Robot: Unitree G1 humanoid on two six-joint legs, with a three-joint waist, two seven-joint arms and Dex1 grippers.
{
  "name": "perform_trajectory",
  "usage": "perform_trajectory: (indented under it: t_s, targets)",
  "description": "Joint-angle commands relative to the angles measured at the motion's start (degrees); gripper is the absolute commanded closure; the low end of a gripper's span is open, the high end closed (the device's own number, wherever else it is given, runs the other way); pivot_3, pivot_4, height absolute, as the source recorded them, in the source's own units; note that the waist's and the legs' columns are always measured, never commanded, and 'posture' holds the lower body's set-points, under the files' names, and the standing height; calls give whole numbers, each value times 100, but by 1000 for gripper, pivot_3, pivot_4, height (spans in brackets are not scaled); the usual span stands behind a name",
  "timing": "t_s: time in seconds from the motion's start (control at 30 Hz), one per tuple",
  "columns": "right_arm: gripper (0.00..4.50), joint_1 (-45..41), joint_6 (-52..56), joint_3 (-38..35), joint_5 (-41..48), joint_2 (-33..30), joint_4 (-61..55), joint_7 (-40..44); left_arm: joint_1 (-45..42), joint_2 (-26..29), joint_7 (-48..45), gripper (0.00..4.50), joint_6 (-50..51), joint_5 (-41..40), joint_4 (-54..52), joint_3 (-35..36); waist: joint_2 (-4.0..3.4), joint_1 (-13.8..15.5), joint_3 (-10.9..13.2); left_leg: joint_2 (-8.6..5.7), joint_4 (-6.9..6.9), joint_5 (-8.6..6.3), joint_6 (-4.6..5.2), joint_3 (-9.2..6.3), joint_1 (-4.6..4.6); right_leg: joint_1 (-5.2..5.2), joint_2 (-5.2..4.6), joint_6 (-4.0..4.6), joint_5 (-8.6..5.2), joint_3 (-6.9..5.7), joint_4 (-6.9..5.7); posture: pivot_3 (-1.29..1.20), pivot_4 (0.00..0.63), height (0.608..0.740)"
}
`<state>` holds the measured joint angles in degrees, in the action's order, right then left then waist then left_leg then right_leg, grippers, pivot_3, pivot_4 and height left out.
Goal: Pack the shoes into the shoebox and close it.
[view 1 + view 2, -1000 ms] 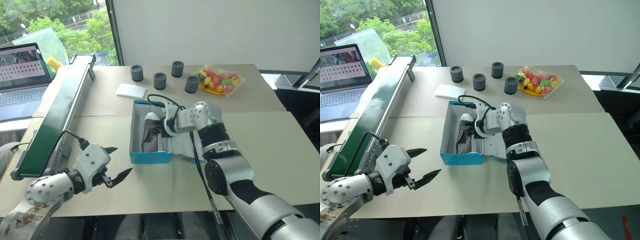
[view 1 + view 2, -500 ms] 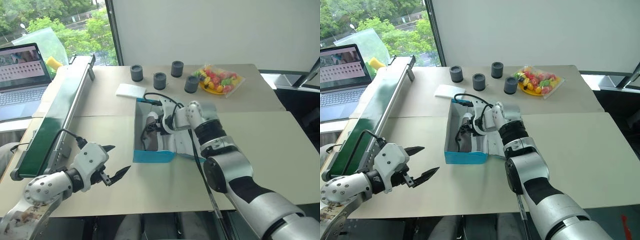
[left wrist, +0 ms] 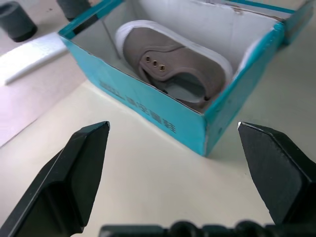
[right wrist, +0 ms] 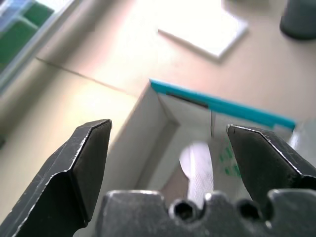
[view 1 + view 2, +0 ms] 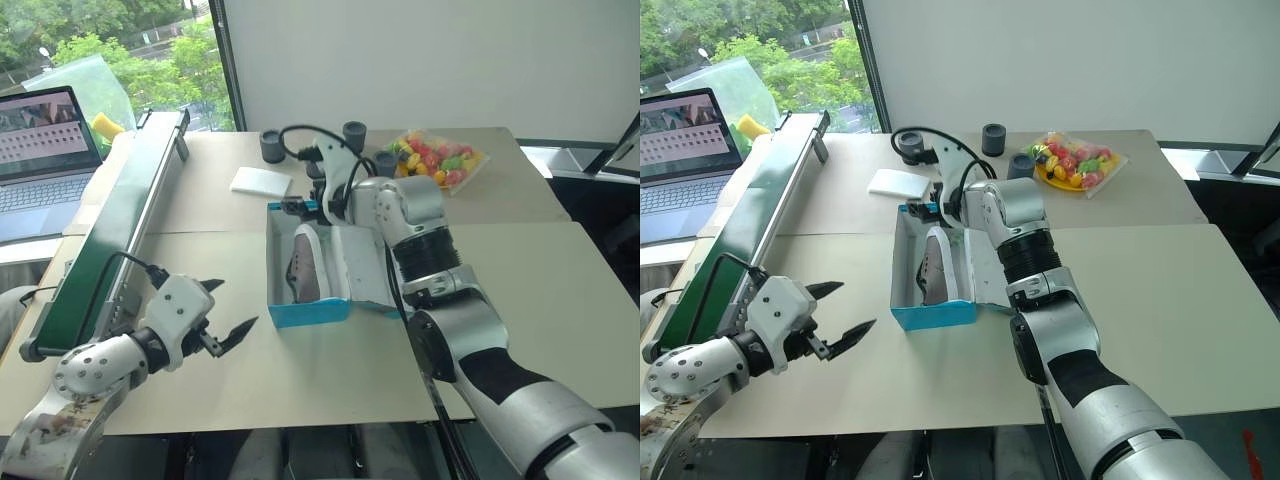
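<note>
The bright-blue shoebox (image 5: pixel 308 312) stands open in the middle of the table, its lid (image 5: pixel 366 268) folded flat to the right. A grey-brown shoe (image 5: pixel 303 266) with a white sole lies on its side inside, also seen as the shoe (image 3: pixel 173 64) in the left wrist view. My right gripper (image 4: pixel 168 143) hangs open and empty above the box's far end (image 4: pixel 217 106). My left gripper (image 5: pixel 225 310) is open and empty, well above the table just left of the box's near corner (image 3: pixel 207 123).
A green conveyor belt (image 5: pixel 110 230) runs along the left side, with a laptop (image 5: pixel 45 150) behind it. A flat white pad (image 5: pixel 262 181), several dark cylinders (image 5: pixel 355 135) and a bag of colourful fruit (image 5: pixel 440 158) sit beyond the box.
My right gripper has opened, let go of the shoe and risen out of the box to above its far end. The left gripper edged slightly forward and to the left.
</note>
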<state>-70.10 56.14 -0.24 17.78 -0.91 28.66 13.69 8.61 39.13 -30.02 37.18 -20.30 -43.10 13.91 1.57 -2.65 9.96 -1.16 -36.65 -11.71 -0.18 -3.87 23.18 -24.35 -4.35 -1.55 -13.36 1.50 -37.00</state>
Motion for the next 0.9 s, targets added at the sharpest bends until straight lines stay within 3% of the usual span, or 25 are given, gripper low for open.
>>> perform_trajectory:
  t_s: [0.03,0.2,0.33,0.57,0.9]
  targets:
    - [94,369,-770,228,373,-4,-1313,1057,-366,-551,1147,53,-9,412,415,795,1,5,0,1,1,0,0,-2,0,0,1,0,0,-1,0,0,150,731]
    - [94,1362,-988,691,746,-282,-2789,2135,-603,-1257,2035,53,304,406,640,1672,7,15,-4,4,1,-1,-1,-11,-1,2,-5,-1,1,-1,-2,0,150,731]
    - [94,2131,-1306,1204,613,-579,-3478,2546,-434,-1450,2199,53,326,430,713,2036,11,20,-7,3,-3,-6,-11,-31,0,3,-7,-4,2,-1,-1,0,150,731]
    - [35,2921,-2320,2287,-509,-849,-3307,2415,164,-1359,1889,26,-257,532,1412,2430,14,6,-9,4,-6,-10,-18,-29,-31,11,1,2,3,16,-9,0,150,731]
    - [35,3005,-2541,2314,-808,-501,-3346,2151,178,-1224,1689,26,-453,390,1723,2428,19,25,-12,10,-6,-11,-19,-33,-30,11,-3,2,4,17,-7,0,150,731]
